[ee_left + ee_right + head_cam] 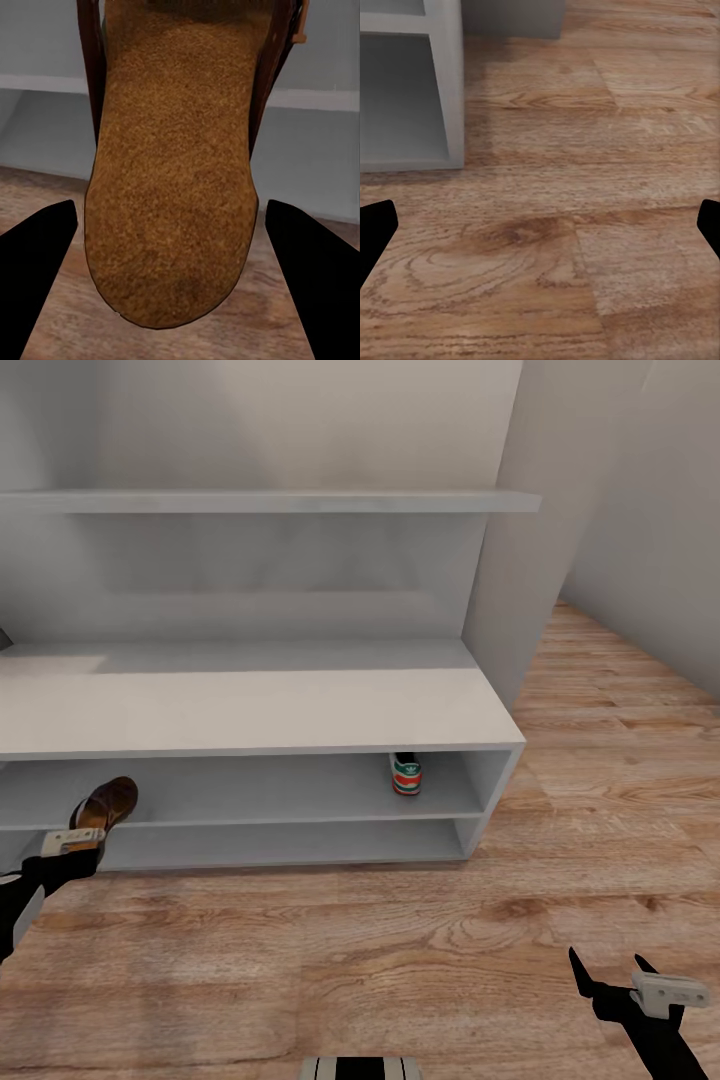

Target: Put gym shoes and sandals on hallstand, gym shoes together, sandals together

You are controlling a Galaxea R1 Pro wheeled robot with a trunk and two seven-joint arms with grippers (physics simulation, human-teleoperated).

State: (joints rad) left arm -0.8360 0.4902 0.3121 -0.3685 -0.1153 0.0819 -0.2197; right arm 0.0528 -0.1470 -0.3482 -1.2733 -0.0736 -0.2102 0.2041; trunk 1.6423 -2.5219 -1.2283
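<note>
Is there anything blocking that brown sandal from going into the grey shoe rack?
Nothing visible does. The sandal, held by the left gripper, is right at the open upper shelf of the hallstand, and that stretch of shelf looks bare. The one gym shoe in view sits far along the same shelf, near its other end.

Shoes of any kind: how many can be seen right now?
2. One gym shoe stands in the upper shelf compartment of the hallstand, near its right end. One sandal is at the left gripper, before that same shelf. Others may be out of sight.
</note>
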